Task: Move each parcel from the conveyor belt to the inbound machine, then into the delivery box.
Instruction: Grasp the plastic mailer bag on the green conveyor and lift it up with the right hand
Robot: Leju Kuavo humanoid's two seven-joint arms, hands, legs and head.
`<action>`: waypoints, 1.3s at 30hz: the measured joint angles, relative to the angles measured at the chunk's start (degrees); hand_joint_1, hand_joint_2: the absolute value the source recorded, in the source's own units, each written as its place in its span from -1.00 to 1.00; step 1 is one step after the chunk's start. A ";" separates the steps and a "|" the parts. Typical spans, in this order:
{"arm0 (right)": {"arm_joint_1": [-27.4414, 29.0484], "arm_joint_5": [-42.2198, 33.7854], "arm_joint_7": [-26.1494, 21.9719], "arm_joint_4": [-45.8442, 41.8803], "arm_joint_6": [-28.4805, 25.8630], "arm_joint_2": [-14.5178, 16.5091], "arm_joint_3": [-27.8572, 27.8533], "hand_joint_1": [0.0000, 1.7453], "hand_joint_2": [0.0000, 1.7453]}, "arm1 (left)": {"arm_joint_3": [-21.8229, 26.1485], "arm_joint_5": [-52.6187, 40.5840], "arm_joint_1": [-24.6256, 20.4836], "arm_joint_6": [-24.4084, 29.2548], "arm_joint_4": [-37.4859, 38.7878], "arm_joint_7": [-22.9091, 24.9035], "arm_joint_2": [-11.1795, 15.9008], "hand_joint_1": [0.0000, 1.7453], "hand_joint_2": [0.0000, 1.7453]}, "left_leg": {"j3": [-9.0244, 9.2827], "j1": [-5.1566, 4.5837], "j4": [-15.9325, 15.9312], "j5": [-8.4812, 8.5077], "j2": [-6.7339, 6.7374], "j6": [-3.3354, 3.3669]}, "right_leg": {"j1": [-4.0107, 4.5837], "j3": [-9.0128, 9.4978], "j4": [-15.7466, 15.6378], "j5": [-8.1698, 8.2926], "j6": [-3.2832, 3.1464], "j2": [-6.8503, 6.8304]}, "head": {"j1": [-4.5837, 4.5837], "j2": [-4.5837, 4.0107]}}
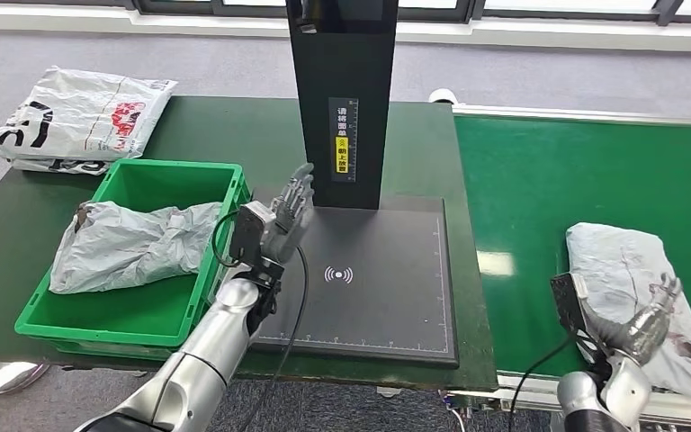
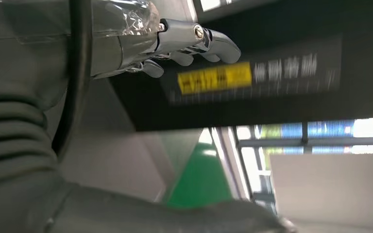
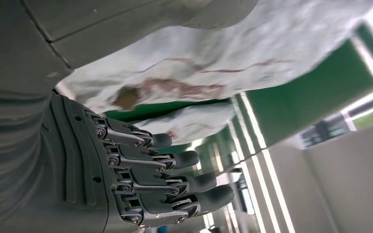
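The right hand (image 1: 652, 315) lay on the grey parcel (image 1: 625, 270) on the green belt (image 1: 540, 189), fingers apart, gripping nothing. The left hand (image 1: 283, 216) hovered open above the black scanner plate (image 1: 369, 279). Another parcel (image 1: 126, 243) was in the green box (image 1: 157, 180).

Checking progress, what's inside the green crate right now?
One crumpled grey parcel lies inside the green crate, covering much of its floor. Whatever is beneath the parcel is hidden.

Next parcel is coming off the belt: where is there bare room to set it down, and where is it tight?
The scanner pad is bare from the black column to its near edge; only the left hand hovers at its left border. The belt is bare left of the grey parcel. The green bin is crowded by a crumpled bag.
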 joint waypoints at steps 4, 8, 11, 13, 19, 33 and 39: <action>1.32 6.84 8.34 3.77 1.64 -1.78 -3.75 -1.00 1.00 | -3.35 0.10 0.22 0.26 0.67 -0.17 -0.42 -1.00 1.00 | 0.00 0.01 -0.03 -0.01 0.03 0.00 | 0.01 -0.02 0.00 -0.01 0.01 0.01 | 0.00 0.00; 1.86 10.99 16.11 8.68 8.81 -4.35 -5.25 -1.00 1.00 | -4.95 0.33 0.23 0.55 0.65 -0.06 -0.10 -1.00 1.00 | 0.01 0.01 -0.04 0.00 0.05 0.00 | 0.02 -0.02 0.01 -0.01 0.01 0.04 | 0.00 0.00; 2.13 12.66 19.15 11.48 12.48 -5.45 -5.41 -0.50 1.00 | -5.56 0.38 0.24 0.58 0.63 0.05 0.15 -1.00 1.00 | 0.02 0.02 -0.04 0.01 0.05 -0.01 | 0.02 -0.01 0.01 -0.01 0.01 0.05 | 0.00 0.00; 2.13 14.05 20.97 12.88 15.86 -5.84 -5.45 0.50 1.00 | -5.84 0.36 0.23 0.67 0.64 0.13 0.21 -1.00 1.00 | 0.07 0.04 -0.03 0.01 0.08 -0.01 | 0.04 0.03 0.01 -0.01 0.01 0.08 | -0.01 0.00; 1.10 15.99 21.92 16.75 24.94 -6.54 -5.63 1.00 1.00 | -6.47 -0.45 -0.08 1.25 0.81 0.18 0.33 -1.00 1.00 | 0.58 0.19 -0.01 -0.16 0.06 0.19 | 0.17 0.71 -0.21 -0.25 0.23 -0.01 | -0.02 0.00; 6.70 -8.13 -1.95 -0.22 8.96 -2.88 -4.05 1.00 1.00 | -6.80 -0.97 7.15 6.55 -7.34 3.08 3.91 -1.00 1.00 | 0.40 0.04 0.01 -0.14 -0.05 0.22 | 0.02 0.62 -0.09 -0.14 0.31 -0.13 | 0.00 0.00; 8.59 -25.65 -14.11 -16.84 3.89 -0.94 0.72 1.00 1.00 | -6.73 0.01 7.94 8.40 -9.14 4.25 4.42 -1.00 1.00 | 0.24 0.03 -0.03 -0.05 -0.06 0.10 | 0.01 0.38 0.02 -0.18 0.25 -0.16 | -0.01 0.00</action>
